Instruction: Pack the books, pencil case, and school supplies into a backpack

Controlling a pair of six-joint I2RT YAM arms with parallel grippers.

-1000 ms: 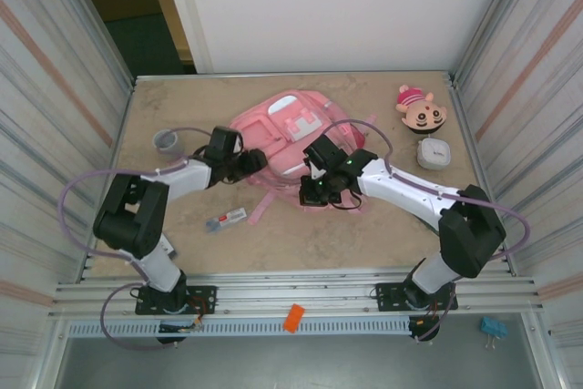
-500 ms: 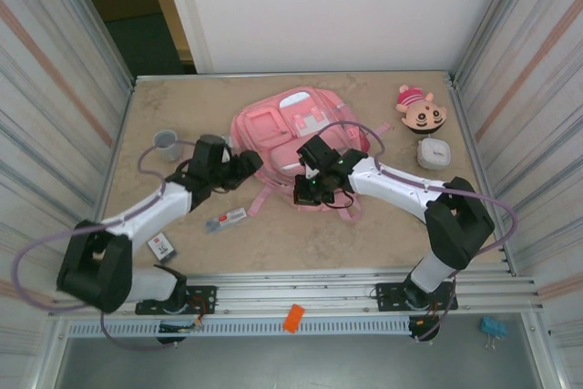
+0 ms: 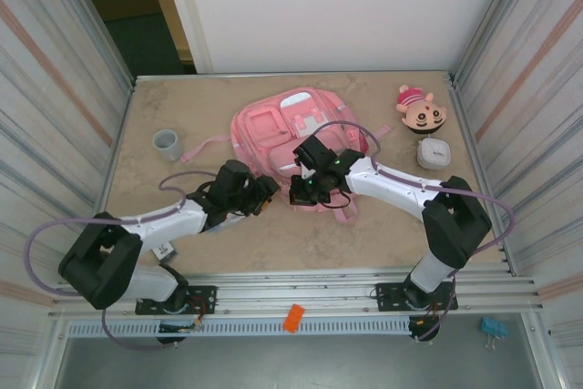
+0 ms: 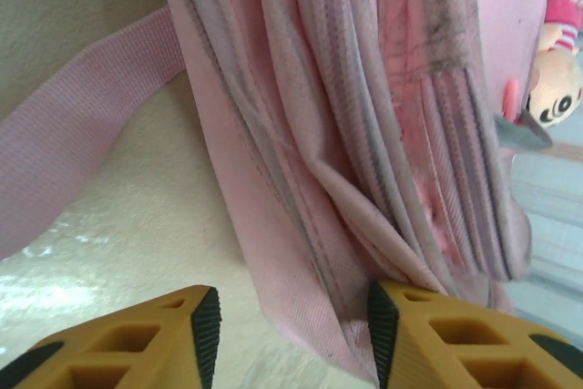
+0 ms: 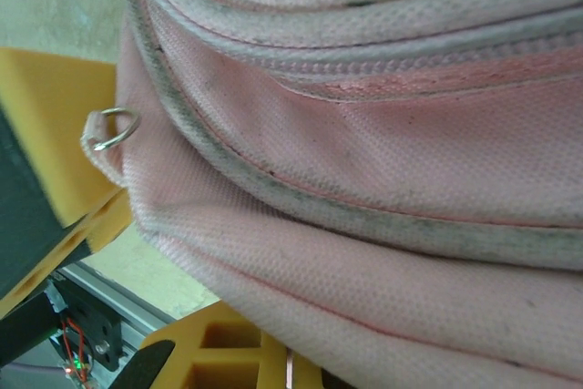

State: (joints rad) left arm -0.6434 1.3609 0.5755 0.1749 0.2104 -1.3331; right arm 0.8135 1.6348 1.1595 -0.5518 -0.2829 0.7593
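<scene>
Pink backpack [image 3: 278, 125] lies flat mid-bench [image 3: 383, 225], front pockets up, a bit toward 12 o'clock from centre. Left gripper [image 3: 266, 194] sits low at the bag's 7 o'clock corner; jaws apart, the bag's lower seam edge between them, the right-hand black pad [image 4: 381, 325] touching fabric, bare bench showing between the other pad and the bag. Pink strap [image 4: 73, 152] trails off at 9 o'clock in the left wrist view. Right gripper [image 3: 304, 190] is at the bag's 6 o'clock edge, jaws clamped on a fold of the pink fabric; a small metal zip ring [image 5: 115, 127] hangs just beside one yellow finger [image 5: 55, 134]. Grey cup [image 3: 167, 143] stands upright at 9 o'clock of the bag, well apart. Plush head [image 3: 422, 108] at 2 o'clock, white rounded-square box [image 3: 433, 153] just below it at 3 o'clock. Small white square piece [image 3: 164, 249] with a red mark shows beside the left arm, near the bench's front edge. Orange bit [image 3: 292, 317] lies on the front rail, off the bench.
</scene>
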